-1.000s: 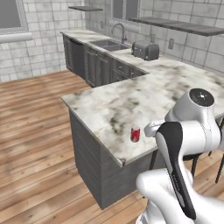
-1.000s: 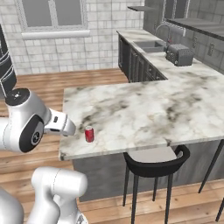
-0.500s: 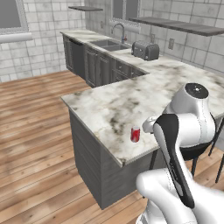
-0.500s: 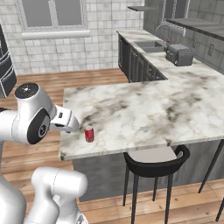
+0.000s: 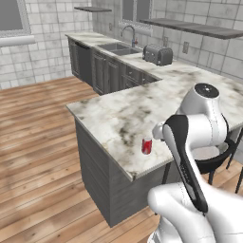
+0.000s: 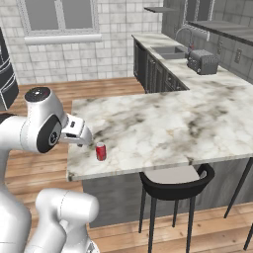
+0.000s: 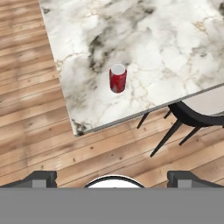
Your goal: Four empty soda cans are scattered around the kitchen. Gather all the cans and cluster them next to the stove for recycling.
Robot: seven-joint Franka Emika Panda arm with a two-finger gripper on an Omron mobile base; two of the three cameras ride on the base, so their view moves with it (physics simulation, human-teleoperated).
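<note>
The claw (image 7: 112, 177) stands wide and holds nothing: in the hand view its two dark fingertips (image 7: 41, 177) rise at the bottom left and bottom right of the frame, far apart, with wood floor (image 7: 39, 131) between them. The hand looks steeply down from above and off the counter's edge.

In the right base view the white wrist (image 6: 76, 131) juts from the left of the frame toward the centre, just left of the can (image 6: 101, 151), which stands below and right of it. In the left base view the arm (image 5: 190, 142) folds up at the lower right, its elbow high at centre right and the wrist end beside the can (image 5: 147, 145).

The red, silver-topped can (image 7: 117, 78) stands upright at the upper centre of the hand view, on the marble counter (image 7: 166, 48) near its front edge and close to its corner.

A black stool (image 6: 175, 185) sits tucked under the counter's edge, lower centre in the right base view. Far back, upper right, a toaster (image 6: 202, 61) stands by the sink (image 6: 170, 50).
</note>
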